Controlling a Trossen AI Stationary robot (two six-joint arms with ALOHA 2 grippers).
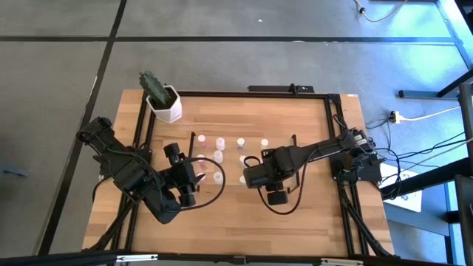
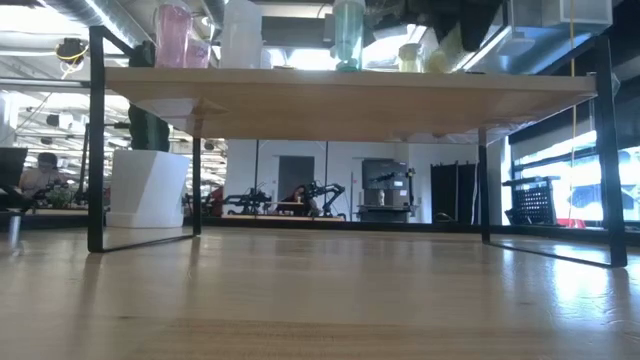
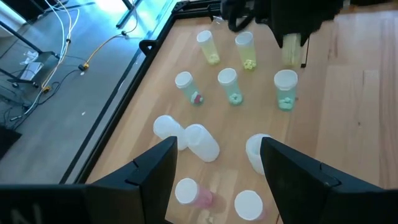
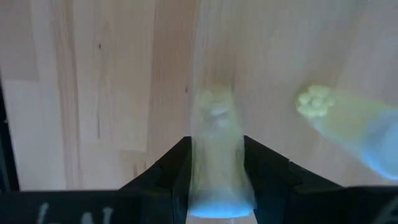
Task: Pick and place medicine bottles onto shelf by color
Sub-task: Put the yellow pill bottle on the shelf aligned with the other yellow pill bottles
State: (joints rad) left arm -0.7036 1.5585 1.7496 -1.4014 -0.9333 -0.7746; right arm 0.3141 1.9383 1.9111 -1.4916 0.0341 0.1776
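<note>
No brand, label or writing is showing legibly on any bottle, the pot or the arms. The table is lying as light wood planks inside a black frame, on grey floor crossed by dark lines; cables are trailing off at three o'clock. At table height, the room behind is showing as a bright workshop with glass partitions, other robot arms on benches and a person seated far off at nine o'clock. The shelf is standing mid-table on thin black end frames, its pale board carrying the bottles in loose rows at the table's centre: pink ones toward nine o'clock, pale green in the middle, yellow toward three o'clock, as seen from above. In the left wrist view several are standing upright with pills inside, and the white bottles are standing upright too. A white pot with a cactus is sitting at eleven o'clock. The right gripper is hanging over the shelf's three o'clock part, its fingers closing on a yellow bottle pinched upright between them; another yellow bottle is standing just beside. The left gripper is hovering at seven o'clock of the bottle cluster, its fingers spread wide with nothing between them.
</note>
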